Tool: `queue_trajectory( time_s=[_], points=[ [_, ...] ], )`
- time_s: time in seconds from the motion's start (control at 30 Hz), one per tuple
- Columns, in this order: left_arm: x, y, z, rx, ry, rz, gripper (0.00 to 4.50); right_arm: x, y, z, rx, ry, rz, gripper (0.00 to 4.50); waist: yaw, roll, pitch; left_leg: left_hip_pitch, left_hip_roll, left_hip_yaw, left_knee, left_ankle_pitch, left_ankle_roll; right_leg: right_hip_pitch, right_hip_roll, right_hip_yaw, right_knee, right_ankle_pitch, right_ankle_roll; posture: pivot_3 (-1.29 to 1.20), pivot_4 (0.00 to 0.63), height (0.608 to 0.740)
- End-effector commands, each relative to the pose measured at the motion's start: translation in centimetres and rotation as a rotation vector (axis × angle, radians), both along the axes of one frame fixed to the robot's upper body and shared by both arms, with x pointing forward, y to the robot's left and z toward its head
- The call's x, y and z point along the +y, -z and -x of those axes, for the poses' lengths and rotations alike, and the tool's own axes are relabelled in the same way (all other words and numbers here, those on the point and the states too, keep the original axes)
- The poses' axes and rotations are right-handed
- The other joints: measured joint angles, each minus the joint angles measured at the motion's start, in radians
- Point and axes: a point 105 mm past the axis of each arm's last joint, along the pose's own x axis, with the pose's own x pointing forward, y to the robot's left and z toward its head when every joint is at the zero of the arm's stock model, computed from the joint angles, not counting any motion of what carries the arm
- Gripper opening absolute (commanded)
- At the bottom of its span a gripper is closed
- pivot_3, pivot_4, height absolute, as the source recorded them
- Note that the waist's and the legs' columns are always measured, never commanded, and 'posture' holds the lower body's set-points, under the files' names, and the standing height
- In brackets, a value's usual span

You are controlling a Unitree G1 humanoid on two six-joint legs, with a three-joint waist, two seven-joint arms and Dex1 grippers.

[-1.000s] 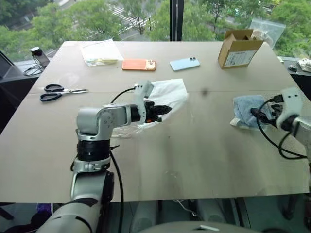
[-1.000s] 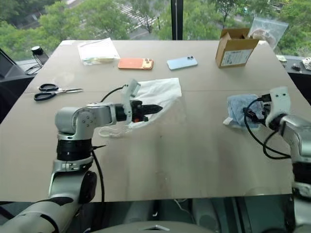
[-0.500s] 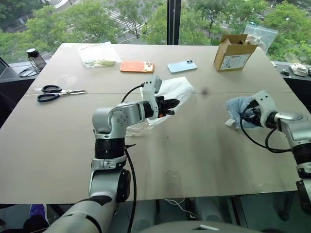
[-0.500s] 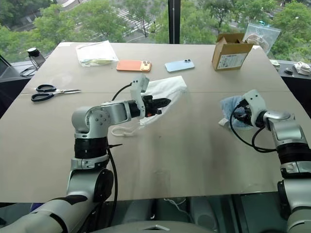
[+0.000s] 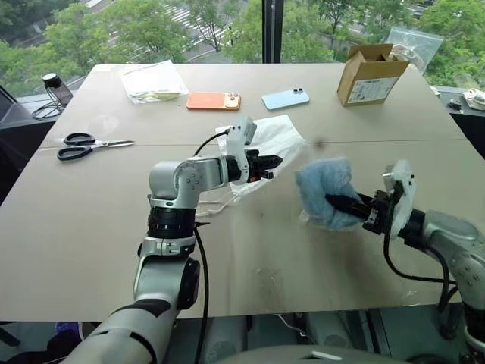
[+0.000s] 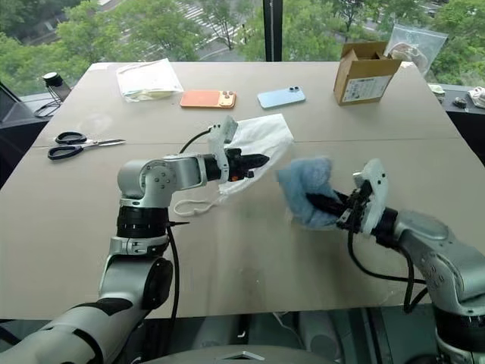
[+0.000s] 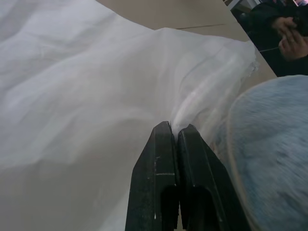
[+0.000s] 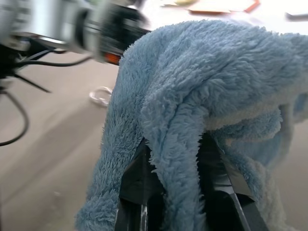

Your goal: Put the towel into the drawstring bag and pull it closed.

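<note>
The white drawstring bag [image 5: 267, 144] lies mid-table, its near edge lifted by my left gripper [image 5: 274, 162], which is shut on the thin fabric [image 7: 96, 96]. Its white cords [image 6: 191, 206] trail on the table toward me. The light-blue fluffy towel [image 5: 324, 194] hangs off the table in my right gripper [image 5: 339, 203], which is shut on it just right of the bag's mouth. In the right wrist view the towel [image 8: 202, 96] drapes over both fingers. In the left wrist view the towel [image 7: 274, 154] shows close beside the pinched bag edge.
Black scissors [image 5: 85, 145] lie at the left. At the back sit a clear plastic bag [image 5: 155, 82], an orange phone [image 5: 214, 101], a light-blue phone [image 5: 286, 98] and an open cardboard box [image 5: 370, 74].
My right gripper closed on the towel, lifted it from the right side of the table and carried it left toward the bag. The left gripper kept its hold on the bag.
</note>
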Motion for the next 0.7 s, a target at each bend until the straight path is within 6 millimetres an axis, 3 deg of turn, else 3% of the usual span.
queue_trajectory(
  time_s=[0.03, 0.23, 0.3, 0.47, 0.6, 0.7],
  points=[
    [-1.3, -1.3, 0.5, -0.059, 0.099, -0.007, 0.00, 2.9, -0.4, 0.5, -0.107, -0.066, 0.114, 0.01, 0.000, 0.000, 0.000, 0.000, 0.000, 0.000, 0.000, 0.000, 0.000, 0.000, 0.000, 0.000, 0.000, -0.001, 0.002, 0.00, 0.150, 0.740],
    [-2.1, -1.7, 2.6, -0.077, 0.271, -0.023, 0.00, 3.8, 3.8, -5.8, -0.217, 0.077, 0.382, 0.01, -0.002, -0.001, 0.001, 0.000, 0.000, 0.001, 0.000, 0.000, 0.000, 0.000, 0.000, 0.000, 0.000, -0.002, 0.002, 0.00, 0.150, 0.740],
    [-2.1, -1.5, 3.3, -0.087, 0.307, -0.046, 0.00, 4.0, 4.7, -6.9, -0.222, 0.085, 0.420, 0.01, 0.000, 0.000, 0.001, 0.000, 0.000, 0.000, 0.000, 0.000, 0.000, -0.001, 0.000, 0.000, 0.000, -0.001, 0.002, 0.00, 0.150, 0.740],
    [-1.8, -1.5, 3.2, -0.107, 0.288, -0.058, 0.00, 4.2, 7.0, -7.8, -0.223, 0.054, 0.538, 0.01, 0.002, 0.000, 0.001, -0.007, 0.000, 0.000, 0.001, 0.000, 0.000, -0.006, 0.000, -0.001, 0.000, 0.001, -0.002, 0.00, 0.150, 0.740],
    [-1.0, -2.0, 3.1, -0.134, 0.259, -0.065, 0.00, 5.1, 7.2, -8.3, -0.101, 0.092, 0.411, 0.01, -0.003, 0.000, 0.001, -0.012, 0.000, -0.002, 0.004, 0.000, 0.000, -0.010, 0.000, -0.002, 0.002, 0.001, -0.002, 0.00, 0.150, 0.740],
    [-0.4, -2.4, 3.4, -0.153, 0.261, -0.072, 0.00, 5.6, 7.2, -8.8, -0.097, 0.100, 0.419, 0.01, -0.008, 0.000, 0.001, -0.011, 0.001, -0.001, 0.005, 0.000, 0.000, -0.010, 0.001, -0.001, 0.003, 0.001, -0.002, 0.00, 0.150, 0.740]
  ],
)
